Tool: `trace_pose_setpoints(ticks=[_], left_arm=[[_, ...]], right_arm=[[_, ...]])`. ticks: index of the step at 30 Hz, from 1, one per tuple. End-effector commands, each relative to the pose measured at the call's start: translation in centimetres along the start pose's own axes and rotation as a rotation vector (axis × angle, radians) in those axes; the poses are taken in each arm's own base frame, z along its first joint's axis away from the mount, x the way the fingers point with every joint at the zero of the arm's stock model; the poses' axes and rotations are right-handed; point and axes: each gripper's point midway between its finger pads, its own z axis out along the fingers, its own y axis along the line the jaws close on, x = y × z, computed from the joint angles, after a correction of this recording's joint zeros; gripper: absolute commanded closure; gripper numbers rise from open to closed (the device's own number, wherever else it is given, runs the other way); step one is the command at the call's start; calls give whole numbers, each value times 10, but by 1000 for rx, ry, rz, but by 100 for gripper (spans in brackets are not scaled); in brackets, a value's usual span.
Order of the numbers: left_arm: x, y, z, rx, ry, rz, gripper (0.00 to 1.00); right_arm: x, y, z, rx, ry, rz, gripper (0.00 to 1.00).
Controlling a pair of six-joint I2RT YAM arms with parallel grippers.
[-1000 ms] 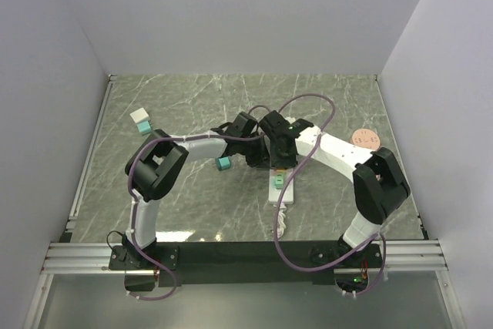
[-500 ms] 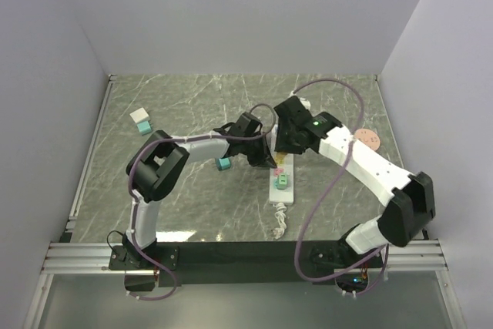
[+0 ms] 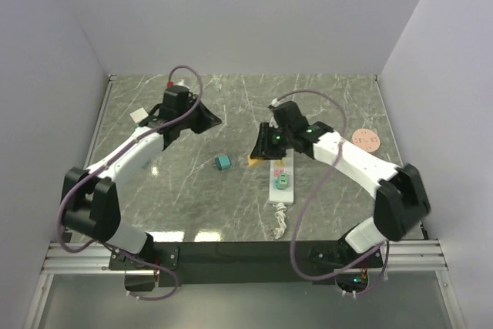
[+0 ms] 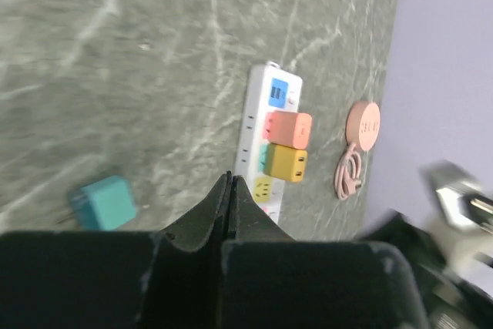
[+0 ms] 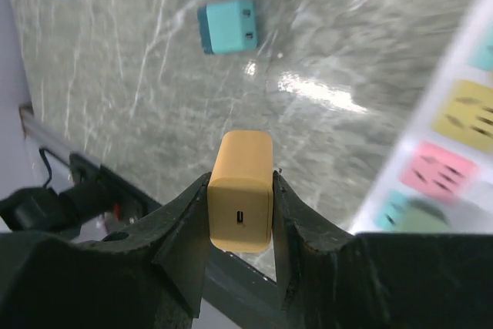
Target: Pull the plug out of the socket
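Socket (image 3: 280,189): lies flat on the marble table (image 3: 339,98), right of centre. Its long axis runs 6 to 12 o'clock, with the white cord (image 3: 281,223) bunched at the 6 o'clock end. Coloured outlets show along its face; at least one small block sits on it (too small to tell which kind).

Right gripper (image 3: 260,152): at 9 o'clock of the socket's far end, just beside it. The wrist view shows the jaws clamped on the two sides of a yellow plug (image 5: 240,161). The plug is clear of the socket and held above bare table, and the strip passes along the right edge of that view.

Teal plug (image 3: 223,162): loose on the table at 9 o'clock of the socket, apart from both arms.

Left gripper (image 3: 208,121): at 11 o'clock of the teal plug, well apart from the socket. Jaws pressed together, nothing between them.

White-and-teal cube (image 3: 139,117): far left.

Pink disc (image 3: 365,139): at 2 o'clock of the socket
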Motion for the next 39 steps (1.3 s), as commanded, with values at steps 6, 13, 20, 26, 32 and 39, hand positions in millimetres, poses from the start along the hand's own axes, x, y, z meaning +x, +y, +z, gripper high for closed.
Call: trace_pose_setpoints(ticks=[6, 13, 20, 26, 32, 39], left_arm=[[12, 56, -32, -50, -13, -50, 97], [15, 63, -41, -52, -25, -62, 98], [15, 65, -42, -53, -23, -60, 98], [20, 67, -38, -48, 4, -65, 99], [23, 64, -32, -19, 30, -54, 99], [62, 27, -1, 108, 191, 43, 99]], right_arm=[[30, 49, 79, -333, 207, -44, 100], [52, 55, 121, -365, 312, -21, 100], [42, 47, 141, -258, 273, 1, 56], [20, 16, 133, -5, 176, -14, 27], [-23, 9, 62, 173, -12, -45, 25], [-27, -39, -23, 475, -124, -63, 26]])
